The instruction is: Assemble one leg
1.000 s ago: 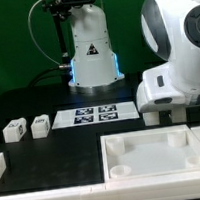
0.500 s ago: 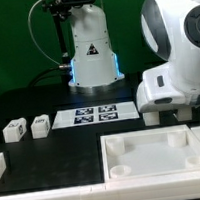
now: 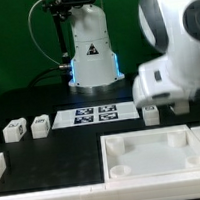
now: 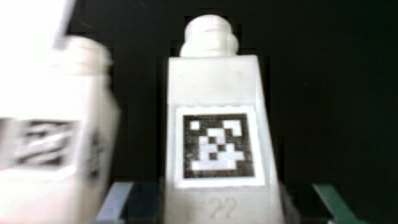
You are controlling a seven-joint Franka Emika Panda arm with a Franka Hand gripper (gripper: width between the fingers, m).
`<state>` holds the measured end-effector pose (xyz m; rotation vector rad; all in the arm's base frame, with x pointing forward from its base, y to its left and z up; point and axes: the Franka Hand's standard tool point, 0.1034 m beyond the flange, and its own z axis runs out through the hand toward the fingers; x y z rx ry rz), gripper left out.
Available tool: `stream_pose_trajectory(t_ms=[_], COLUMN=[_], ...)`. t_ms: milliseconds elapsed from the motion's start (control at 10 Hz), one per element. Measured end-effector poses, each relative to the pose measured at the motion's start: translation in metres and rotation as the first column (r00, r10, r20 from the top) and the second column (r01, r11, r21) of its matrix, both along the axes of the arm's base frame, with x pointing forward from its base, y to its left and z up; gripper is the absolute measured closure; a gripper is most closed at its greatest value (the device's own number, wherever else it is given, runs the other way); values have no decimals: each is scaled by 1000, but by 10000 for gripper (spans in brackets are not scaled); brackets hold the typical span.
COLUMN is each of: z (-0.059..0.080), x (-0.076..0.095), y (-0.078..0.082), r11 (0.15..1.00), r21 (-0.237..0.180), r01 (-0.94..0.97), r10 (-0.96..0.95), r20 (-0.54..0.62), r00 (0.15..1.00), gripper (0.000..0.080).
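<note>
A matte black surface (image 3: 27, 96) lies before a green backdrop wall (image 3: 10, 38). The end effector (image 4: 221, 203) is closed, its fingers holding a small white plastic block-shaped leg (image 4: 217, 130) near the flat white marker board (image 3: 85, 116). A second leg (image 4: 59, 130) lies alongside.

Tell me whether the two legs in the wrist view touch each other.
Apart. The wrist view shows a dark gap running between the centred leg and the neighbouring leg.

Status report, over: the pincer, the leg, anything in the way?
Pincer closed on the leg, touching it. Leg gripped. Second leg close beside, may crowd the pincer.
</note>
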<state>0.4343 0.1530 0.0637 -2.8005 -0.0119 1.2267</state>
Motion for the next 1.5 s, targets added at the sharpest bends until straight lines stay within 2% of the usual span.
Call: stream_pose_trajectory(t_ms=[100,200,300,400,500,600,700,800,900,1000,1100,1200,1400,1500], z=[23,50,67,60,61,61,65,84,108,126,136,146,141,140], x=[16,20,30,45,36,44,48,64,101,127,142,160,156,156], y=[-4,-11,-12,-8,-10,-10,-13,-30,-45,-48,-44,-42,-45,-45], r11=[1000,1000,1000,1000,1000,1000,1000,999,998,999,999,998,997,997], r21=[14,19,17,22,13,17,22,42,48,48,43,70,72,75], r01=[-4,-17,-17,3,8,21,19,-31,-26,-22,-27,-1,5,6], r10=[3,17,16,-8,-12,-26,-28,3,-11,-20,-17,-60,-70,-74], r20=[58,36,42,208,280,401,487,539,648,736,784,864,954,970], r00=[998,999,999,978,960,916,873,842,761,676,621,500,290,231], gripper=[508,508,507,507,507,507,507,507,507,506,506,506,506,506])
